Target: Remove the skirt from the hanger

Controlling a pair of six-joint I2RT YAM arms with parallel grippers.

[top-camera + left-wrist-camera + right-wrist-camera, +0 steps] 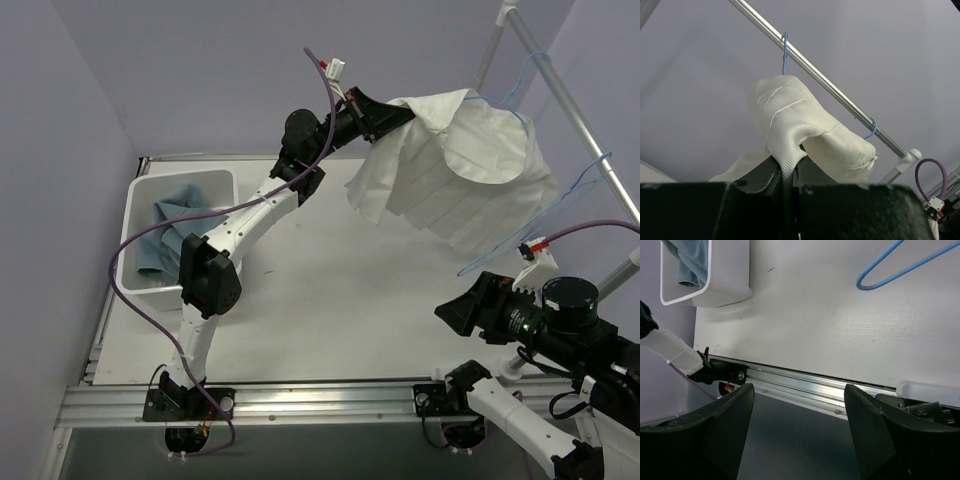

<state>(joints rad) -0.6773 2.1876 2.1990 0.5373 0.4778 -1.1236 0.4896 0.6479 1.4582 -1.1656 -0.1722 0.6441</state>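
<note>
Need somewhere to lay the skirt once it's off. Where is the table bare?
Bare table between the left arm and the right arm, in front of the hanging skirt. Crowded at the left by the bin, far right by the rack.

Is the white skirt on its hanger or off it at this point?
On. The skirt hangs beneath a blue hanger hook on the rail; the left gripper pinches a fold of it.

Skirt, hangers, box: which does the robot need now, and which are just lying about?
Needed: white skirt, the blue hanger it hangs on, left jaws shut on it.
Lying about: empty blue hanger, white box, blue cloth inside it, open right jaws.
</note>
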